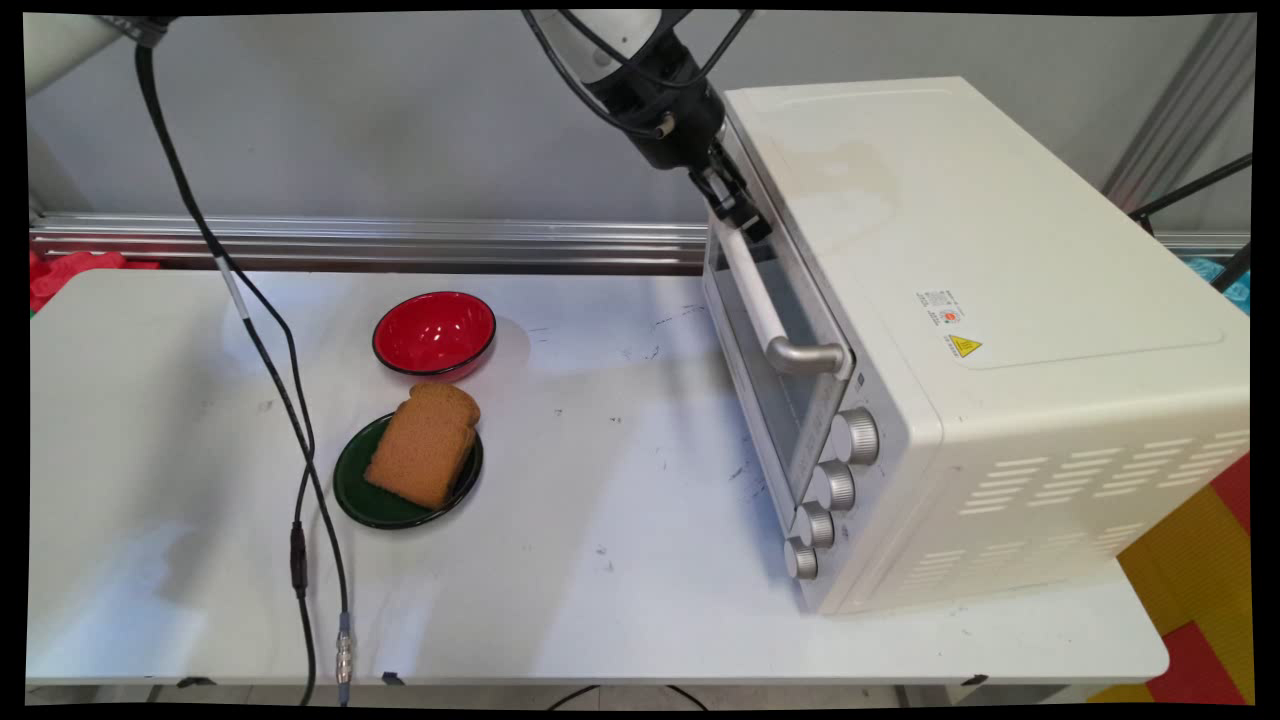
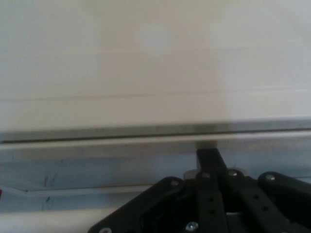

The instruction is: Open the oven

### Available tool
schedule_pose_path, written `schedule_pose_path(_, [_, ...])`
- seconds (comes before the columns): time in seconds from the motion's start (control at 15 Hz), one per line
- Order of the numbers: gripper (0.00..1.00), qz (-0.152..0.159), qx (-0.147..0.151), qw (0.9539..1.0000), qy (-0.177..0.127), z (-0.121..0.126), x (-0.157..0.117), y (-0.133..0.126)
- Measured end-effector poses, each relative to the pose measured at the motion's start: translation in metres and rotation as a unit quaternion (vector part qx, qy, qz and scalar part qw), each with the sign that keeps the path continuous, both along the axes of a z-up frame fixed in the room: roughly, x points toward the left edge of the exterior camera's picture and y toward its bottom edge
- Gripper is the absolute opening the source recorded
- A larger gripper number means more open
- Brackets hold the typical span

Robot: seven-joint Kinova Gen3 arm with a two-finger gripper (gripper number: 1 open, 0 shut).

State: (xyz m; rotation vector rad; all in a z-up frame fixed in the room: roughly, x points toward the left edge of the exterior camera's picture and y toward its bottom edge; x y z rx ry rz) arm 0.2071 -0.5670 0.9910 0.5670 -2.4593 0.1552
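the toaster oven [image 1: 960, 330] stands on the right part of the white table [image 1: 620, 560], a cream box with its long axis running from the far middle toward the near right. its glass door [image 1: 775, 370] faces left, toward the table's open middle, and appears shut. the white bar handle [image 1: 755, 295] runs along the door's top, sloping from the far end down to a grey bracket near the four silver knobs [image 1: 828, 490], which sit in a column at the door's near end.

the arm comes down from the top edge, tilted to the right, black cables looped about its wrist. the gripper [image 1: 735, 205] is at the far end of the handle, just by the oven's upper front edge; whether its fingers are open or closed on the bar cannot be told. the hand view shows only the black linkage [image 2: 214, 204] before a pale surface.

well to the left, a red bowl [image 1: 434, 334] sits on the table, and just nearer, a dark green plate [image 1: 360, 495] carries a slice of brown bread [image 1: 424, 444], its rounded top pointing toward the bowl.
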Motion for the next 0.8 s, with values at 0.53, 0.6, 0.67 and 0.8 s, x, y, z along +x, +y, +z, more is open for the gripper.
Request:
schedule_pose_path(0.53, [0.0, -0.004, 0.009, 0.9999, -0.013, -0.024, 0.038, 0.01])
schedule_pose_path(0.6, [0.0, -0.005, 0.009, 0.9999, -0.014, -0.026, 0.043, 0.012])
schedule_pose_path(0.67, [0.0, -0.009, 0.01, 0.9998, -0.015, -0.03, 0.047, 0.012])
schedule_pose_path(0.8, [0.0, -0.013, 0.007, 0.9998, -0.014, -0.035, 0.057, 0.015])
